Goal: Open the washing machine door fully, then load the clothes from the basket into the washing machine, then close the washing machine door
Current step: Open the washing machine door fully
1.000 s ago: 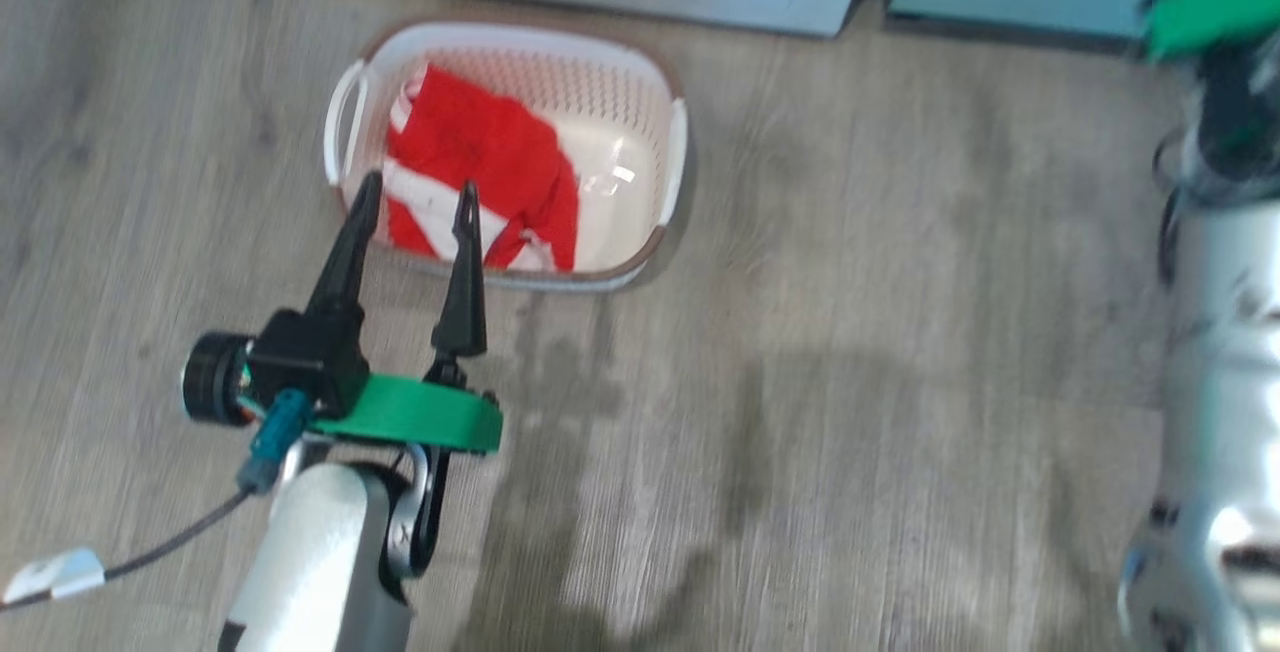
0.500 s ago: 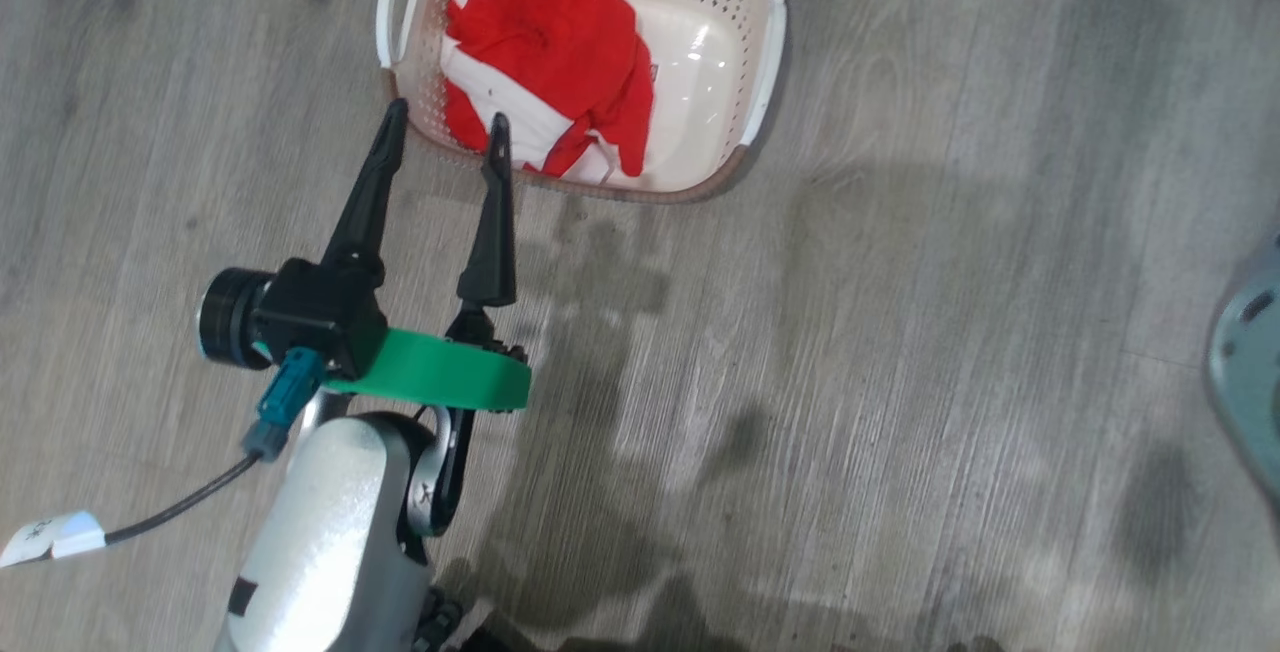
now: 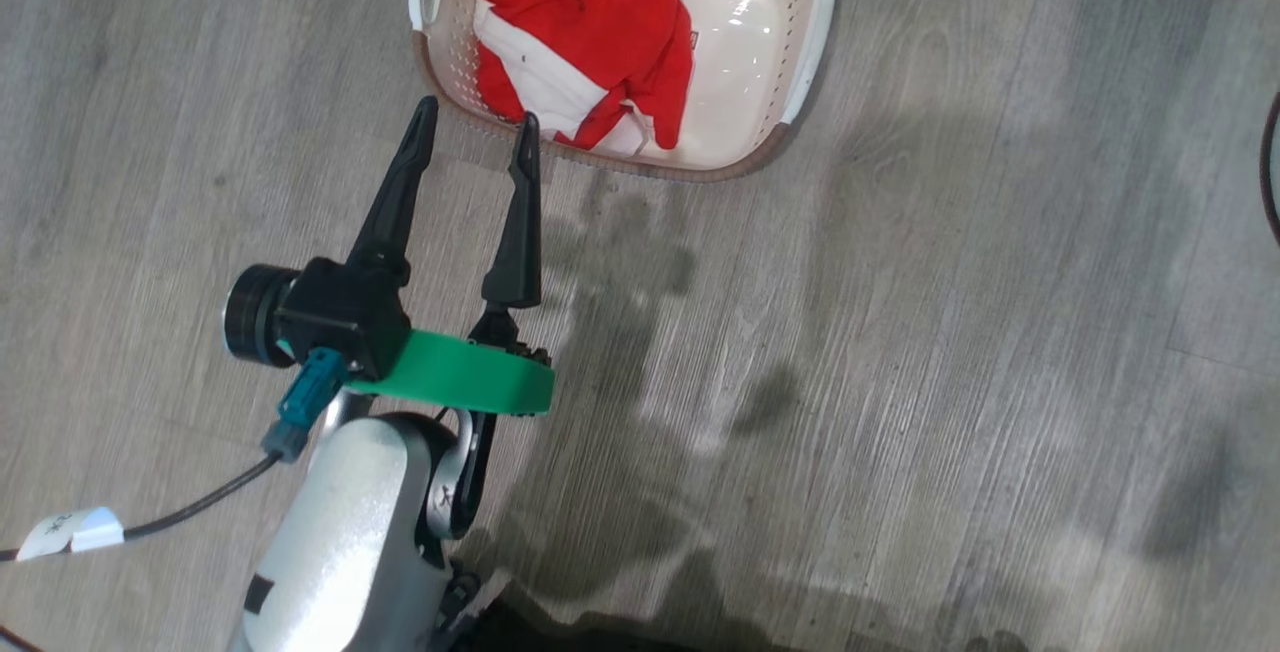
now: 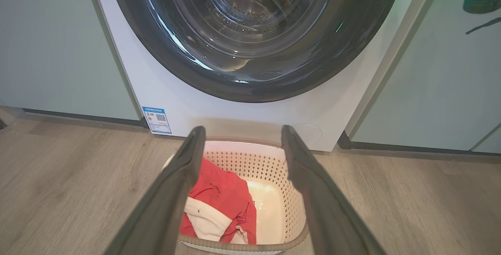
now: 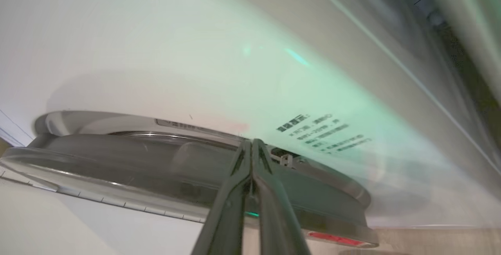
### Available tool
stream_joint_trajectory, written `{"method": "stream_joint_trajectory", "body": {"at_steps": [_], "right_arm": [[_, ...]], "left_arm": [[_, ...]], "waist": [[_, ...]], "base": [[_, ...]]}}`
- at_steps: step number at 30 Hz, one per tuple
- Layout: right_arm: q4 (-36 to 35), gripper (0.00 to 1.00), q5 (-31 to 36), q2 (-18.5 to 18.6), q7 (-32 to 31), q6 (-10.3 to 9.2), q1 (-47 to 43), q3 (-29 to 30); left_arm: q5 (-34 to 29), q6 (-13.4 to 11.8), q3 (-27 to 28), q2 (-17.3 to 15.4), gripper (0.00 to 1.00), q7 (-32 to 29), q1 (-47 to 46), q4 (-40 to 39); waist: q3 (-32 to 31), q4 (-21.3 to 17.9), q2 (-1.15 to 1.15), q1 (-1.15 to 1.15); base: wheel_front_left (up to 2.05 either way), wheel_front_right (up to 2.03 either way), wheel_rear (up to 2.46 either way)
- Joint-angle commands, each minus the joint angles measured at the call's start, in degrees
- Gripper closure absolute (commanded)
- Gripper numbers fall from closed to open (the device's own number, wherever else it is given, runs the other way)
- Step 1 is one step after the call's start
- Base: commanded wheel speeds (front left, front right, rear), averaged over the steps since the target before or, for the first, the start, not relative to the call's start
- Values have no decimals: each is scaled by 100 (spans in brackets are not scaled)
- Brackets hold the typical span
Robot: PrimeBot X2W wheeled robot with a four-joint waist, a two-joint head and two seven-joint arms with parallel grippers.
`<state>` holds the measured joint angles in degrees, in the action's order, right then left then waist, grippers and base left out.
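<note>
The basket (image 3: pixel 792 122) stands on the floor with the red and white clothes (image 3: pixel 590 2) lying in its left half. My left gripper (image 3: pixel 477 112) is open, its fingertips just short of the basket's near rim. In the left wrist view the open left gripper (image 4: pixel 242 130) frames the basket (image 4: pixel 250 161) and the clothes (image 4: pixel 223 196), with the washing machine (image 4: pixel 156 87) right behind and its door (image 4: pixel 254 32) sitting in the front. My right gripper (image 5: pixel 252 141) is shut, with its tips at the seam between the door's rim (image 5: pixel 117 161) and the white front (image 5: pixel 156 51).
Pale teal cabinets (image 4: pixel 58 51) flank the machine on both sides. A blue label sticker (image 4: pixel 156 120) and a round flap (image 4: pixel 309 133) sit low on its front. Grey wood-look floor (image 3: pixel 900 332) stretches right of the basket. A tagged cable (image 3: pixel 70 532) trails from my left arm.
The head camera has swung, so the basket now sits higher in the picture and the right forearm has left it. My left gripper stays open before the basket.
</note>
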<state>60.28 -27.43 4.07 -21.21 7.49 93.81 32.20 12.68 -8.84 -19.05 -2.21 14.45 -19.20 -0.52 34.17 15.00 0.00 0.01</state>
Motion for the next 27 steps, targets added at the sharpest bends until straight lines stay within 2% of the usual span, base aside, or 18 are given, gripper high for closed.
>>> {"method": "stream_joint_trajectory", "body": {"at_steps": [1, 13, 27], "right_arm": [[-78, 100, 50, -105, -107, 0, 457, -12], [367, 100, 120, 0, -284, 0, 861, 90], [632, 100, -162, 86, -656, 0, 1020, 227]], "left_arm": [[70, -38, 132, -66, 0, 55, -77, -193], [151, -60, 30, -66, 0, 55, -183, -173], [200, -94, 6, -66, 0, 55, -239, -184]], "waist": [[16, 23, 0, -1], [98, 171, 0, -1], [174, 259, 0, -1]], "base": [[0, 0, 0], [0, 0, 0], [0, 0, 0]]}}
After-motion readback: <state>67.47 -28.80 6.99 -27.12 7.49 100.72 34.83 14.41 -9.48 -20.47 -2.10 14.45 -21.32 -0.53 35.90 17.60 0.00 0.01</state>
